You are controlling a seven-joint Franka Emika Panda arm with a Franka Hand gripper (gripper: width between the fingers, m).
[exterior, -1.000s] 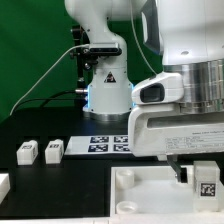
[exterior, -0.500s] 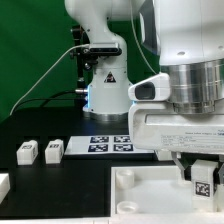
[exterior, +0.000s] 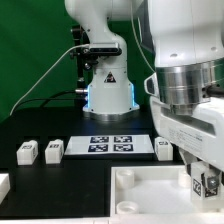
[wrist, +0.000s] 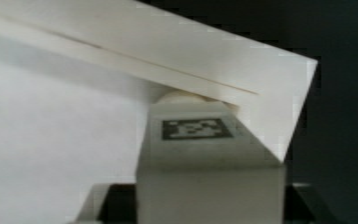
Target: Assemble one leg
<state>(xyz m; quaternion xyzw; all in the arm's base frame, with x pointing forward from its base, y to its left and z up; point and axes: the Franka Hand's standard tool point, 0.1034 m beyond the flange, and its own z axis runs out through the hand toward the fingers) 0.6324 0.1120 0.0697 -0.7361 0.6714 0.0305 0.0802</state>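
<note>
My gripper (exterior: pixel 206 184) is shut on a leg (exterior: pixel 208 186), a small white block with a black-and-white tag, and holds it upright over the near right corner of the large white panel (exterior: pixel 150 196). In the wrist view the leg (wrist: pixel 202 165) fills the middle, its tag facing the camera, with dark fingers (wrist: pixel 115 205) on either side and the panel (wrist: pixel 69 120) behind it. I cannot tell whether the leg touches the panel. Two more legs (exterior: pixel 27 151) (exterior: pixel 53 150) lie at the exterior view's left, and another (exterior: pixel 163 148) lies beside the arm.
The marker board (exterior: pixel 110 143) lies flat behind the panel, in front of the robot base (exterior: pixel 107 90). A white part (exterior: pixel 3 186) shows at the exterior view's left edge. The arm's bulk hides the table at the exterior view's right.
The wrist has turned with the leg still held over the panel's corner. The leg beside the arm has come into sight.
</note>
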